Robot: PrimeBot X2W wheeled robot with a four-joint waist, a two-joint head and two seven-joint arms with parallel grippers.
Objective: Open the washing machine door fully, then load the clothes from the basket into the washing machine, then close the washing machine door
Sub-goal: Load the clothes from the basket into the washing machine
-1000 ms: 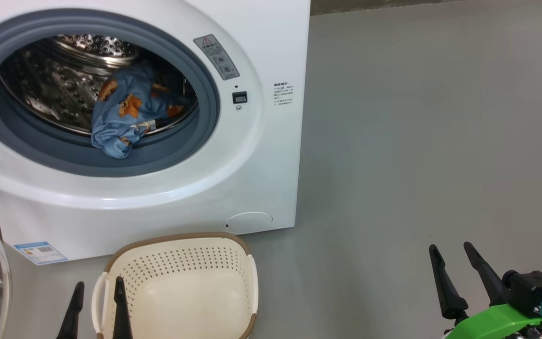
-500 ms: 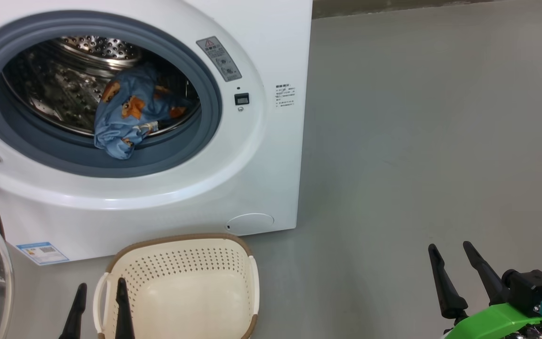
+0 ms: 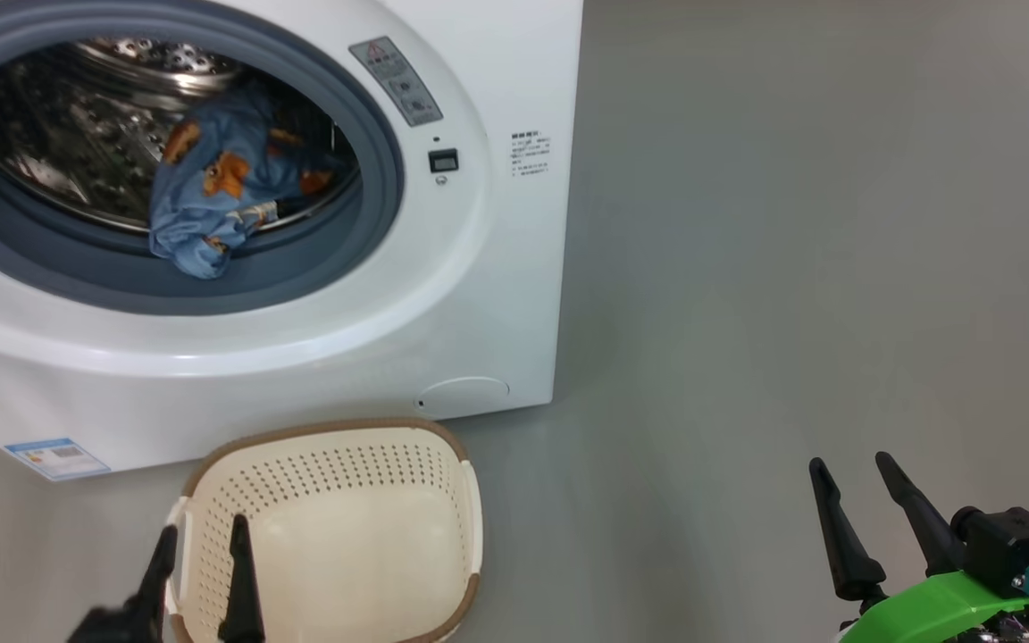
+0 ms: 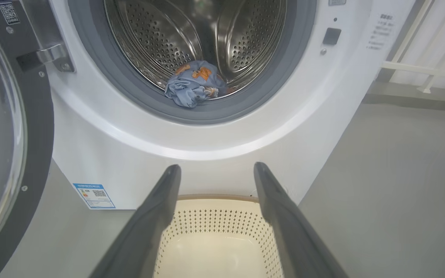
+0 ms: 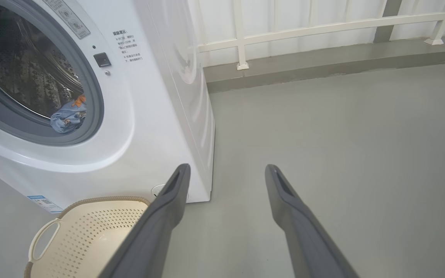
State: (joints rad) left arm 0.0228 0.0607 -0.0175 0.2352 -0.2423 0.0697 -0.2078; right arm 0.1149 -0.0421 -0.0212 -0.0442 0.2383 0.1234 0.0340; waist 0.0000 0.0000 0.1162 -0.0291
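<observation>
Holds left gripper (image 3: 202, 531) fingers wide apart above the basket (image 3: 327, 433) rim, right gripper (image 3: 851, 463) equally wide over floor (image 3: 791, 268), gripping nothing. Finds the clothes (image 3: 211, 192) ahead of the left fingers in the washing machine (image 3: 479, 268), long axis sloping down onto the gasket (image 3: 300, 277), the washing machine door (image 4: 39, 116) open leftward. Differs from a second ago by a camera shift and left fingers slightly further over the basket.

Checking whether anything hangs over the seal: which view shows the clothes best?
Head view: the clothes show largest, at the front of the drum. Left wrist view shows them smaller, head-on; right wrist view, tiny, sidelong.
</observation>
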